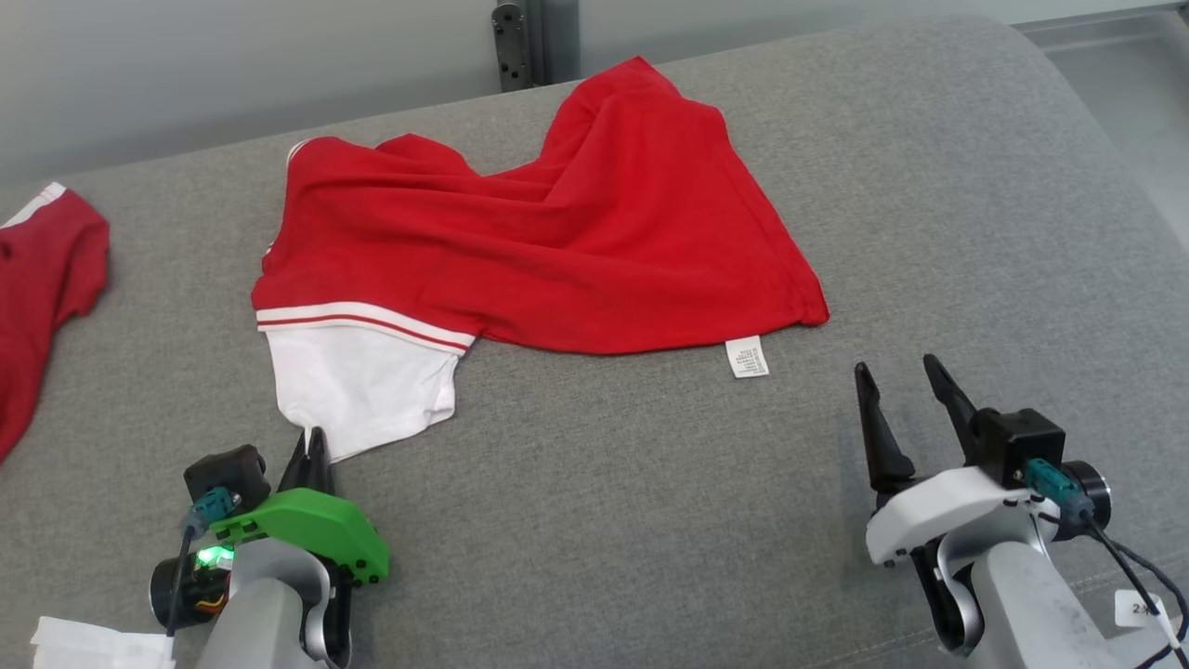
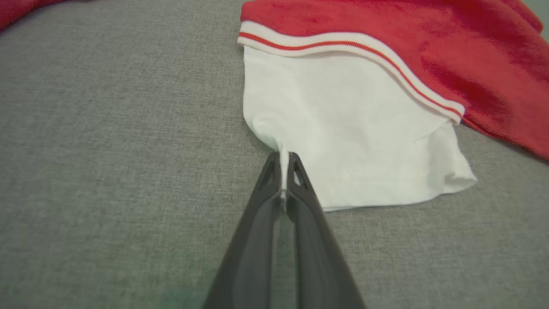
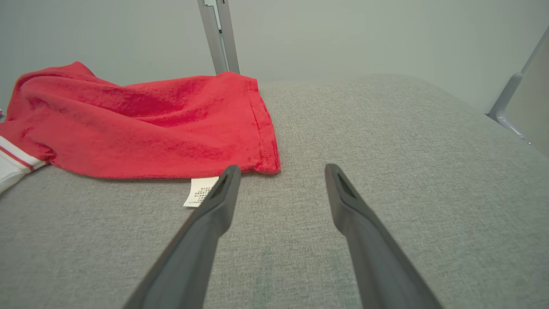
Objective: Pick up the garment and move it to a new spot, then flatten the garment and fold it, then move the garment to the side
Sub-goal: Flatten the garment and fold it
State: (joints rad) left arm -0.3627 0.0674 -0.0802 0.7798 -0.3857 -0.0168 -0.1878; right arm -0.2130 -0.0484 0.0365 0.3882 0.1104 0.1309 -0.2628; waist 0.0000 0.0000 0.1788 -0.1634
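Head view: a red garment (image 1: 557, 232) lies crumpled on a grey cushion (image 1: 650, 520), its white sleeve (image 1: 362, 390) trailing toward the left gripper (image 1: 311, 455), while the right gripper (image 1: 906, 400) sits just short of the hem, probably placed to take a second corner. Left wrist view: the jaws are clamped on the sleeve's corner, a pinch of white cloth between them, seemingly for lifting. Right wrist view: the jaws stand wide apart near a label (image 3: 199, 191), holding nothing.

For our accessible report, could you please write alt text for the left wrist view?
The left claw is shut on a corner of the white part of a red garment, which lies on a grey surface.
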